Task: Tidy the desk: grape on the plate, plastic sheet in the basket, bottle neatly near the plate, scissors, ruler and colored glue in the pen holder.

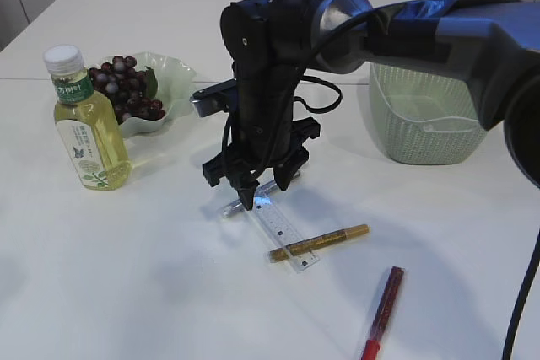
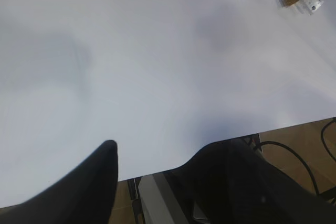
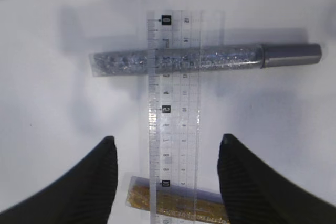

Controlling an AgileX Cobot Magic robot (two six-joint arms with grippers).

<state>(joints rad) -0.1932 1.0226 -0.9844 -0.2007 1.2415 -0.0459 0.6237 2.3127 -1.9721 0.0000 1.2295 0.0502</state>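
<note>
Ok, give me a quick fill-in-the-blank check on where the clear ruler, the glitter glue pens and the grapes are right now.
1. The clear plastic ruler lies across the silver glitter glue pen and the ____ glitter glue pen.
2. The open right gripper hovers with its jaws either side of the ____.
3. The dark purple grapes sit on the pale green ____.

Missing words: gold; ruler; plate

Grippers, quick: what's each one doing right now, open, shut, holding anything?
Left gripper: open, holding nothing, over bare white table.
Right gripper: open, empty, jaws either side of the clear plastic ruler lying across the silver glitter glue pen.
</note>
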